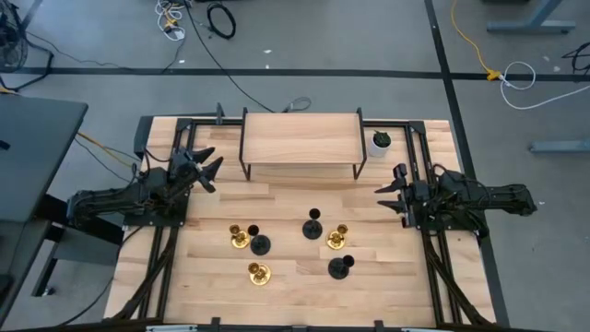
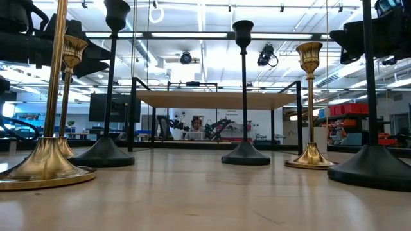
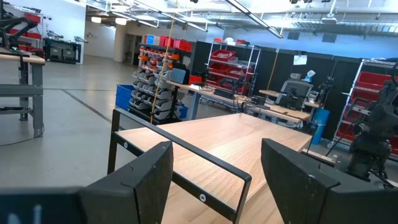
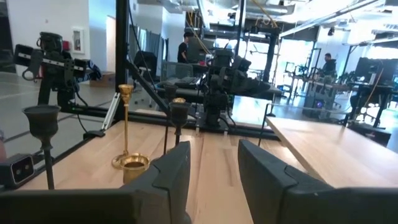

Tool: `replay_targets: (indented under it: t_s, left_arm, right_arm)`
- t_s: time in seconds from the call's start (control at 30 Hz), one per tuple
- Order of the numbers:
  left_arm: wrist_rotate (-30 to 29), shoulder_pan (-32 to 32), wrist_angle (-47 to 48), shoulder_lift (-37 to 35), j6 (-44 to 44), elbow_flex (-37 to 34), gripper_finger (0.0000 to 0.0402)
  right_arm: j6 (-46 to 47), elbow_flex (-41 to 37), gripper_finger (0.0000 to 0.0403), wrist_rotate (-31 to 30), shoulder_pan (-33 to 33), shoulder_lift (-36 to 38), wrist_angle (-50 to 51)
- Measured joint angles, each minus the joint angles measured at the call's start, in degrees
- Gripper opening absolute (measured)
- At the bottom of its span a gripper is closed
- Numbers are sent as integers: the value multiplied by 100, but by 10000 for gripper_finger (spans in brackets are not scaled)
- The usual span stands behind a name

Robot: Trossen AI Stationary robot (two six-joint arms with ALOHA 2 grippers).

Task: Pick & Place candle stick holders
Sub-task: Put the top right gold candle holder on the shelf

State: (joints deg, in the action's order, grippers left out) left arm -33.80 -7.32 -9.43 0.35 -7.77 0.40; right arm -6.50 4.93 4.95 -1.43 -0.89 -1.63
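Clearly our left gripper [image 1: 210, 167] and right gripper [image 1: 389, 192] hang open, empty; crowded holders [image 1: 313, 227] could topple when we reach between.

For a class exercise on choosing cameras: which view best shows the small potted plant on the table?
The high view: the small potted plant shows whole, standing beside the wooden shelf's right end, near the right arm. The low, left wrist and right wrist views show no plant that can be made out.
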Motion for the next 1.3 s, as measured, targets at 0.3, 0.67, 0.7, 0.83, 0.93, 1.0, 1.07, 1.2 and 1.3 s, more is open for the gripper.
replay_targets:
  t_s: [0.3,0.67,0.7,0.83,0.93,1.0,1.07,1.2,1.3]
  left_arm:
    - [0,1,0,1,0,0,245]
    - [0,-1,0,-1,0,0,245]
    - [0,1,0,-1,0,0,245]
    - [0,0,0,1,0,0,245]
    - [0,1,0,1,0,0,245]
    - [0,-1,0,-1,0,0,245]
    - [0,-1,0,0,0,0,245]
    - [0,-1,0,1,0,0,245]
    - [0,-1,0,-1,0,0,245]
  right_arm:
    - [1546,0,135,-60,-39,-227,-276]
    - [2023,4,135,-17,-475,-1664,-588]
    - [2072,4,135,-13,-525,-1794,-621]
    - [2107,4,135,-39,-688,-2244,-845]
    - [2107,4,135,-244,-804,-2580,-1035]
    - [2105,4,135,-314,-873,-2814,-1237]
    - [2094,4,135,-385,-937,-3070,-1420]
    - [2105,2,137,-624,-1004,-3518,-1508]
    - [2219,2,151,-647,-1009,-3860,-1678]
